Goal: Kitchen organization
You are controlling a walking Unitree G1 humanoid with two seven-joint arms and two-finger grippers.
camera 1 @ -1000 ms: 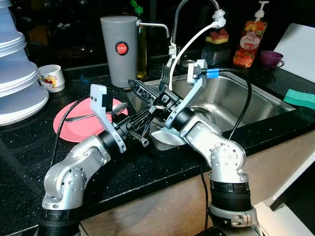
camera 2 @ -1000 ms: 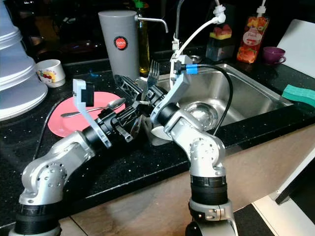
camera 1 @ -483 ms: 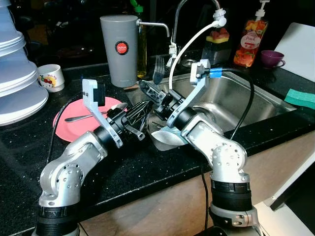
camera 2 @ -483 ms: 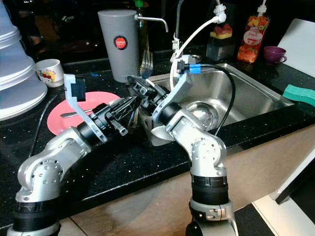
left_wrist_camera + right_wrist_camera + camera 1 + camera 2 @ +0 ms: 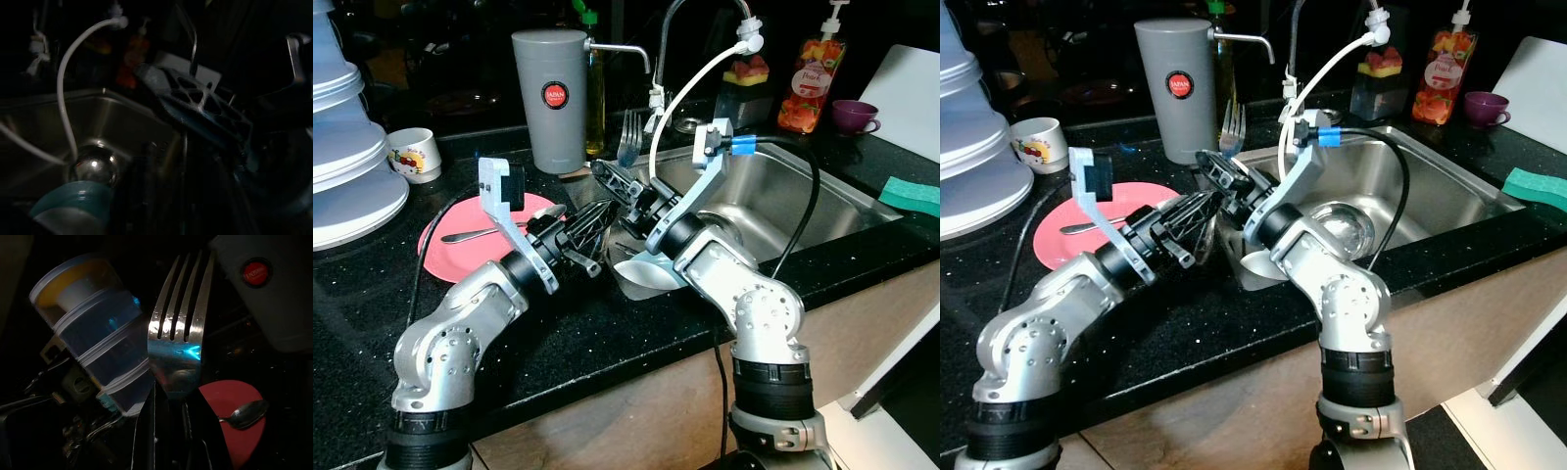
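A silver fork (image 5: pixel 628 139) stands tines up over the counter beside the sink, with my right gripper (image 5: pixel 615 184) shut on its handle. In the right wrist view the fork (image 5: pixel 178 333) rises from between the black fingers (image 5: pixel 146 431). My left gripper (image 5: pixel 594 219) points at the right one from the left, just below and beside it. Behind it lies a pink plate (image 5: pixel 445 253) with a spoon (image 5: pixel 499 228) on it. The plate (image 5: pixel 230 423) and spoon (image 5: pixel 244 413) also appear in the right wrist view.
A grey jug (image 5: pixel 551 98) stands behind the fork. A mug (image 5: pixel 414 154) and stacked containers (image 5: pixel 342 147) are at the left. The steel sink (image 5: pixel 793 186) holds a metal bowl (image 5: pixel 1344 230). A teal bowl (image 5: pixel 641 276) lies at the counter edge. A green sponge (image 5: pixel 909 194) sits at the right.
The right gripper has carried the fork a little to the left. The left arm has drawn back slightly to the left.
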